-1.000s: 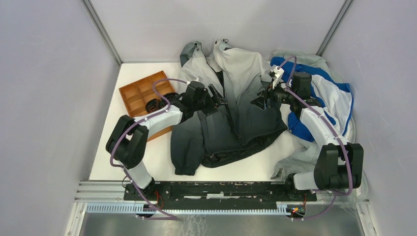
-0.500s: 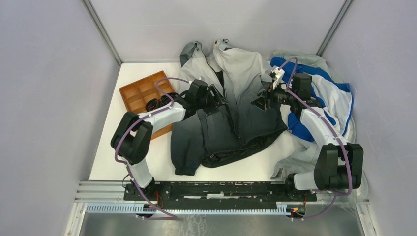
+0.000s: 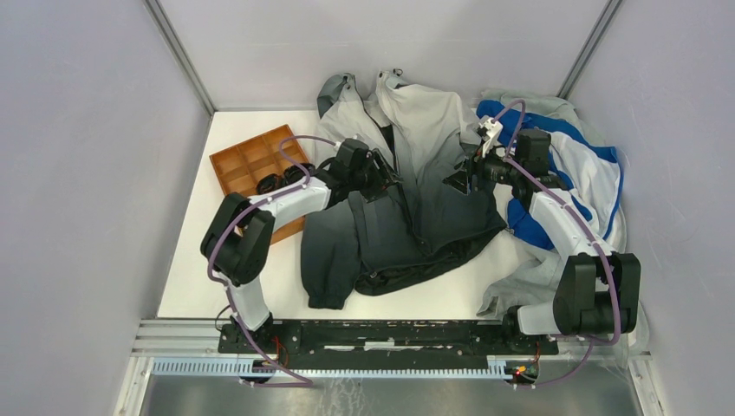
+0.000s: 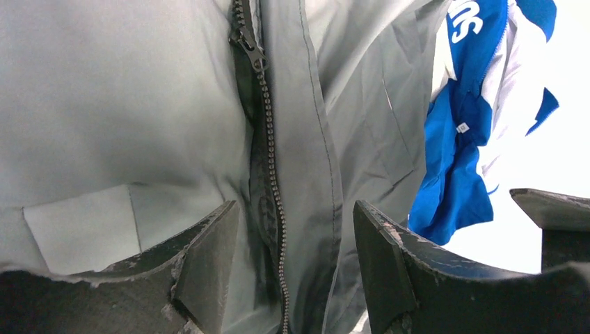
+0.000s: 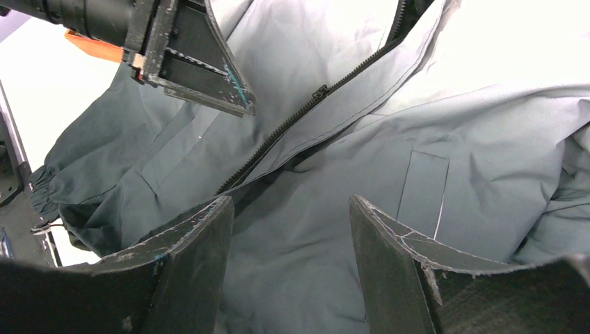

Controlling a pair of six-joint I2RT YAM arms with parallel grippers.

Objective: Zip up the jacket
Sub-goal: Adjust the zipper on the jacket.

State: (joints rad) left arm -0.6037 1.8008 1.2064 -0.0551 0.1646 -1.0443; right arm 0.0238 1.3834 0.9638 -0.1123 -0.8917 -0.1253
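Observation:
The jacket (image 3: 416,217) lies spread in the middle of the table, light grey at the hood and dark at the hem. Its front zipper (image 4: 273,174) runs down the left wrist view, with the slider (image 4: 252,47) near the top. My left gripper (image 4: 296,209) is open just above the fabric, one finger on each side of the zipper line, gripping nothing. My right gripper (image 5: 290,202) is open over the jacket's right front panel (image 5: 487,139), below and to the right of the slider (image 5: 320,91). From above, the two grippers (image 3: 387,173) (image 3: 454,182) face each other across the zipper.
A blue-and-white garment (image 3: 589,165) with white lettering lies bunched at the right, under the right arm, over a light grey one (image 3: 529,277). A brown compartment tray (image 3: 247,160) sits left of the jacket, partly under the left arm. Grey walls close in three sides.
My left arm has pushed a little further over the jacket, its elbow swinging right, and its jaws have narrowed somewhat. The right arm has not moved.

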